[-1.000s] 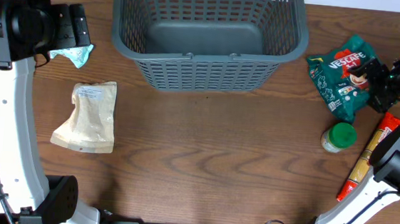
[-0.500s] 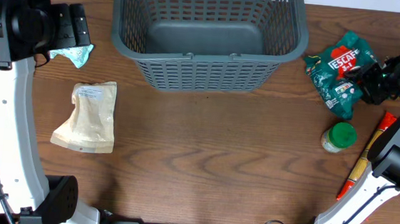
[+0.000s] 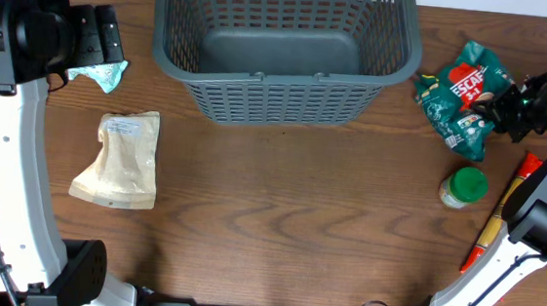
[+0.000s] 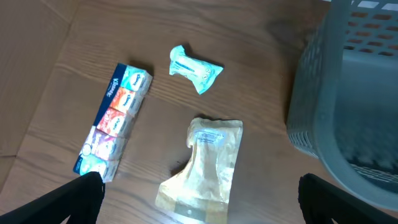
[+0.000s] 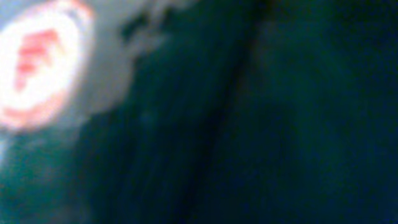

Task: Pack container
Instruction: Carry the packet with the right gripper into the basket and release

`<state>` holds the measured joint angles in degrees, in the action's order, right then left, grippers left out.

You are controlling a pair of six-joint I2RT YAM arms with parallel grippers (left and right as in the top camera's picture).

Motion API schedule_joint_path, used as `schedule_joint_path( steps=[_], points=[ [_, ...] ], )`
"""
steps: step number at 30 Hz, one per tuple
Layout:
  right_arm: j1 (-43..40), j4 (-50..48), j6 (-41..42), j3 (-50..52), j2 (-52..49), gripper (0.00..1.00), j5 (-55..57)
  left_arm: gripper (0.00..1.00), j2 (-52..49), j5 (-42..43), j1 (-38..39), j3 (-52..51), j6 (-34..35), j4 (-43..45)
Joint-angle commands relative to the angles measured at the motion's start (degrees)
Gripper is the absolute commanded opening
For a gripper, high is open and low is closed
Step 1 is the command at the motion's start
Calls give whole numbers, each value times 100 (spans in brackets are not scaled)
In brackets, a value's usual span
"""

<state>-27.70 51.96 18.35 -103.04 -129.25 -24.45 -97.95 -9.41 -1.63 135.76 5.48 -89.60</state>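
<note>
beige pouch [image 4: 202,163] lies between tissue pack [image 4: 114,121] and container [image 4: 348,106].

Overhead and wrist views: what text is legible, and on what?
"ESCAF": partial white lettering on red, on the green packet in the overhead view.
Tissue pack: "Kleenex", in the left wrist view.
Beige pouch: label too small to read.
Right wrist view: blurred, nothing readable.

Your container [image 3: 211,73], a large grey plastic basket, stands upright on the wooden counter [image 3: 288,213] at the top centre of the overhead frame, its far side cut off by the upper edge. Slotted lattice walls flare out to a thick rim, and the solid base lies open to view. In your left wrist view the container [image 4: 311,106] fills the right edge.
</note>
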Motion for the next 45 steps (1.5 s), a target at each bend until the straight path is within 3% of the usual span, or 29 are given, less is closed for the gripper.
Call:
schedule_joint_path(
  steps=[1, 5, 12, 18, 21, 26, 32, 38, 45],
  points=[
    [240, 160, -337, 168, 540, 1, 155, 99, -9, -33, -24, 11, -96, 7],
    [358, 131, -358, 168, 1508, 1, 323, 99, -9, -31, -24, 11, -94, 4],
    [866, -376, -319, 162, 3342, 1, 1657, 99, -9, -31, -24, 11, -94, 2],
    [1340, -1058, -358, 160, 4446, 1, 1681, 99, -9, -31, -24, 11, -94, -15],
    [1733, -1449, -800, 160, 4708, 1, 1283, 99, -9, -31, -24, 11, -94, -17],
    [2667, -2009, -2216, 153, 4743, 1, 378, 99, -9, -28, -22, 11, -94, -26],
    [3821, -2747, -3484, 146, 4577, 1, 557, 99, -9, -28, -22, 11, -92, -33],
    [4511, -3180, -4087, 146, 4131, 1, 704, 99, -9, -28, -22, 11, -92, -35],
    [4780, -3145, -4172, 146, 3180, 1, 1051, 99, -9, -28, -22, 11, -92, -35]
  ],
)
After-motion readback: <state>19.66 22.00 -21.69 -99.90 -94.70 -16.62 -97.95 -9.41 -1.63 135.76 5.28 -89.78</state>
